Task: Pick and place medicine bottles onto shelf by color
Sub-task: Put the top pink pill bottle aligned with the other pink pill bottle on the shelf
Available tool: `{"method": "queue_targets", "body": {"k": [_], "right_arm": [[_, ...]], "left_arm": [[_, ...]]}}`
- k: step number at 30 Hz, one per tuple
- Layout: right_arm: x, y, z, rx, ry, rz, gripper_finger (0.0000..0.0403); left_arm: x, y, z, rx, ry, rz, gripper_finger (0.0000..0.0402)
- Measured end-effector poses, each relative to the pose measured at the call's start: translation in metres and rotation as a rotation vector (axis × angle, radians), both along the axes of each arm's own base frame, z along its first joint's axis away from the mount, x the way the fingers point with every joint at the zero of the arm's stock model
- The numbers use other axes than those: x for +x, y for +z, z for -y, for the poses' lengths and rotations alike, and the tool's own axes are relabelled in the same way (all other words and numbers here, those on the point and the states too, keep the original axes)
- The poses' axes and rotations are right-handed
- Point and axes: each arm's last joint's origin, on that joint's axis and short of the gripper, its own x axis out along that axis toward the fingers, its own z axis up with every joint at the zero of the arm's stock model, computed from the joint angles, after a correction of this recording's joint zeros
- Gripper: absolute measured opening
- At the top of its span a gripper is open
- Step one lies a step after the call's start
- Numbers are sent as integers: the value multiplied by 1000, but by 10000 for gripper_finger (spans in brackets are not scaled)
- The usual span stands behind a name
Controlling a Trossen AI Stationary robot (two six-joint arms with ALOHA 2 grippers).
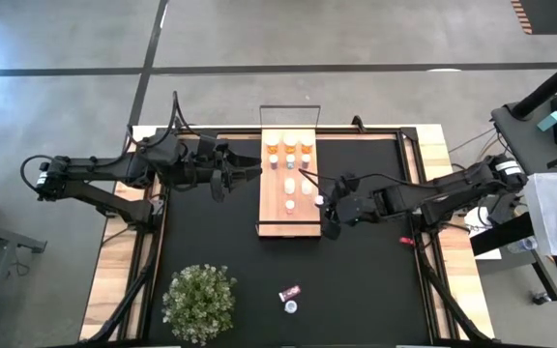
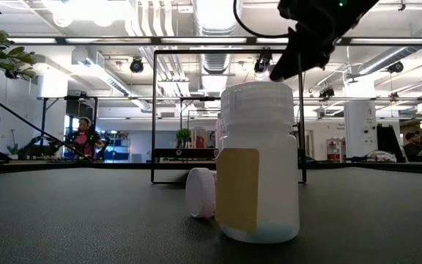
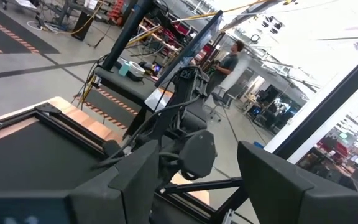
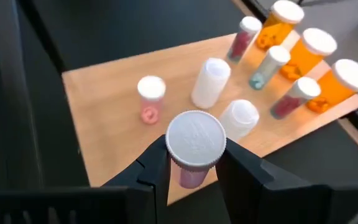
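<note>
Right gripper [image 4: 194, 171] is seen clamped on a small white-capped bottle [image 4: 195, 144], the cap pinched between its two dark fingers and a pinkish body showing just below. In the high view this gripper [image 1: 325, 205] is held over the right edge of the shelf [image 1: 271, 224], near its front half. The light wooden shelf is laid across the middle of the black mat [image 1: 211, 242], with a thin wire rail at its far short end.

Bottles are already stood on the board: three orange ones [image 4: 319, 53] are lined up at the far end, slim white-capped vials [image 4: 267, 67] are set just in front of them, and white bottles [image 4: 210, 82] are placed nearer the middle, with one small pink-bodied bottle [image 4: 150, 98] apart from them.

Left gripper [image 1: 228, 172] is parked just beside the shelf's left edge, its jaws held apart with nothing between them.

Near the front of the mat, a white bottle with a tan label [image 2: 258, 165] is stood upright, a small capped bottle [image 2: 201, 192] is laid on its side beside it, and a bushy green plant [image 1: 199, 302] is set at the front left.
</note>
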Motion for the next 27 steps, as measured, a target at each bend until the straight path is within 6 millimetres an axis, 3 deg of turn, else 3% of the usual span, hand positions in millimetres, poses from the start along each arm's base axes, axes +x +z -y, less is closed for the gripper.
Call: {"method": "queue_targets", "body": {"k": [12,16,20,27], "right_arm": [[-17,12,9,-27,319,-7,105],[-28,1,21,19,374,45,105],[-36,-14,33,46,322,116,105],[-34,-46,37,94,342,206,105]], "left_arm": [[0,0,0,7,-1,-2,203],[1,-2,0,7,-2,-6,203],[1,-5,0,7,-2,-18,203],[3,-12,0,7,-5,-38,203]]}}
